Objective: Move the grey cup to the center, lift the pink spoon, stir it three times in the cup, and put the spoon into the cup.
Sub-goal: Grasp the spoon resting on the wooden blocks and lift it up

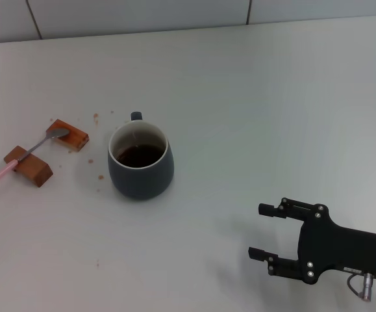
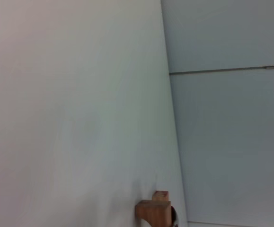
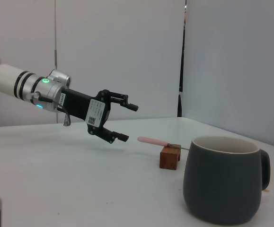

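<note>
1. One grey cup (image 1: pixel 140 164) stands on the white table (image 1: pixel 272 110), left of the middle in the head view, with dark liquid inside and its small handle turned toward the far wall.
2. One pink spoon (image 1: pixel 20 156) lies left of the cup, apart from it, bridged across two brown blocks (image 1: pixel 69 134): its metal bowl rests on the block nearer the cup, its neck crosses the other, and its pink handle juts out past that block.
3. A few brown crumbs (image 1: pixel 96 117) dot the table between the blocks and the cup.
4. Two grippers are visible. The right gripper (image 1: pixel 263 231) hovers low over the table near the robot, well apart from the cup, its two fingers spread and holding nothing.
5. The left gripper (image 3: pixel 125 122), seen from the right wrist view, hangs in the air just short of the spoon's handle tip, fingers parted and empty.
</note>
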### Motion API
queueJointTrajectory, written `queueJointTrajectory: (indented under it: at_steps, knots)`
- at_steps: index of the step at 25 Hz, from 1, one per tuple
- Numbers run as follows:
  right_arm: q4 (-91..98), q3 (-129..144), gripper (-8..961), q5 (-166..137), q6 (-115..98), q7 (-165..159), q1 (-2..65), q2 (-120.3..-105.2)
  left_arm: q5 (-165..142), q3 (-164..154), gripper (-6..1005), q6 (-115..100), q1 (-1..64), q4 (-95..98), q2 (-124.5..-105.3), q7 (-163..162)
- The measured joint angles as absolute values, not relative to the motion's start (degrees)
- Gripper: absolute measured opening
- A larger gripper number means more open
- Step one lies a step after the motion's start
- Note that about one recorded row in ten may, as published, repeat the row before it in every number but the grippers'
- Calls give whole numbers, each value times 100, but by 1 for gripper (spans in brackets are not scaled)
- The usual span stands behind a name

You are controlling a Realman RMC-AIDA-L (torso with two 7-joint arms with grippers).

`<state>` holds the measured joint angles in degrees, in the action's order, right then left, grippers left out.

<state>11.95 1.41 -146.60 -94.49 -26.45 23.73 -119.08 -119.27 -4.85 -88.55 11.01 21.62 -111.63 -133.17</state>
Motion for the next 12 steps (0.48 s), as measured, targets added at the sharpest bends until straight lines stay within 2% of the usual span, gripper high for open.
queueJointTrajectory:
  at_steps: [12]
  knots:
    - [1195,140,726,-14646,-9448,-2645,2382,-11909,-11926,-647,795,-8610,1161,2023,-11172,-13329]
